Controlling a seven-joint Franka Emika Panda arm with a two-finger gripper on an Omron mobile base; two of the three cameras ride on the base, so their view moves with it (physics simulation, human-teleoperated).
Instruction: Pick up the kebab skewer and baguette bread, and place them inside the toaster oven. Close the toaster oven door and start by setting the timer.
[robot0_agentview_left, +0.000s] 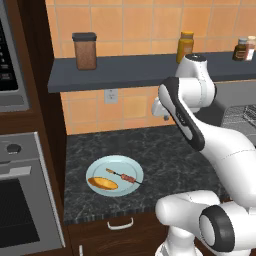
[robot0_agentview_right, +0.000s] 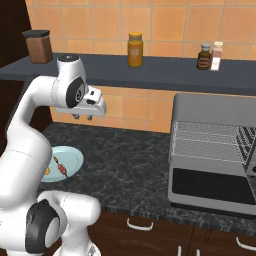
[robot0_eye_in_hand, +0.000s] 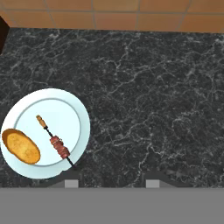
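Observation:
The kebab skewer (robot0_agentview_left: 125, 176) (robot0_agentview_right: 61, 167) (robot0_eye_in_hand: 57, 144) and the golden baguette bread (robot0_agentview_left: 103, 183) (robot0_eye_in_hand: 21, 146) lie side by side on a pale blue plate (robot0_agentview_left: 131, 169) (robot0_eye_in_hand: 83, 118) at the counter's left. High above the counter, my gripper (robot0_agentview_left: 158, 111) (robot0_agentview_right: 83, 118) (robot0_eye_in_hand: 109, 183) points down, to the right of the plate, open with nothing between its fingers. The grey toaster oven (robot0_agentview_right: 215, 107) stands at the right. Its wire racks are exposed, and the toaster oven door (robot0_agentview_right: 210, 186) hangs lowered in front.
A dark shelf (robot0_agentview_left: 130, 67) along the tiled wall carries a brown canister (robot0_agentview_left: 85, 51), a yellow jar (robot0_agentview_right: 135, 50) and small spice bottles (robot0_agentview_right: 209, 56). The built-in wall oven (robot0_agentview_left: 20, 210) fills the left side. Dark marble counter (robot0_eye_in_hand: 153, 96) lies between plate and toaster oven.

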